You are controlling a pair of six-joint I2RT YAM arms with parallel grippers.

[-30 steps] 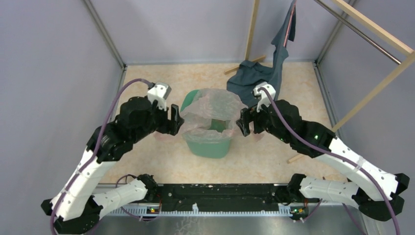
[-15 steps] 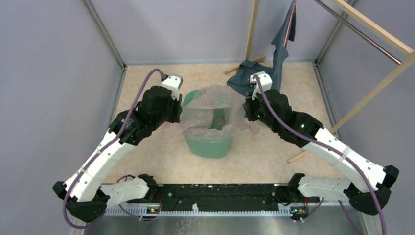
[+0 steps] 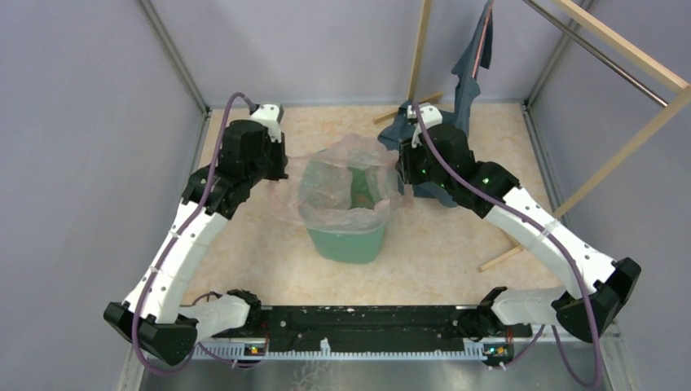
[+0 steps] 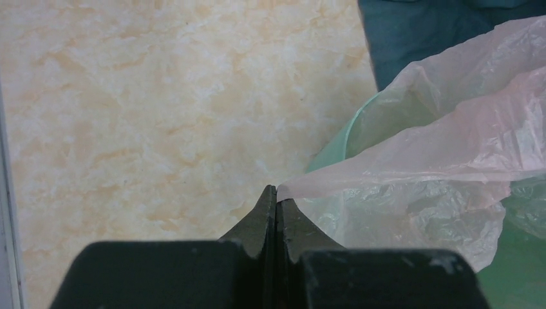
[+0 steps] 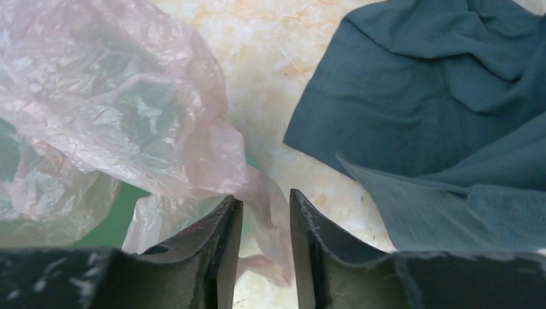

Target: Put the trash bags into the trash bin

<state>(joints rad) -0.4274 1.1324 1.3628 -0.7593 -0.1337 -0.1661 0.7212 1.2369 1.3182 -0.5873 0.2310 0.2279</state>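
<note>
The trash bag (image 3: 346, 183) is spanning the trash bin (image 3: 349, 243), left edge pinched in the closed left gripper (image 4: 277, 193), right edge between the right gripper's (image 5: 265, 206) parted jaws (unclamped, it seems).

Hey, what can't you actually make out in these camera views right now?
1. Right wrist view: trash bag film sits between the right gripper fingers; whether they clamp it is unclear.
2. All views: the trash bin floor is veiled by wrinkled film.
3. Right wrist view: the dark garment is cut off by the frame edges.
</note>
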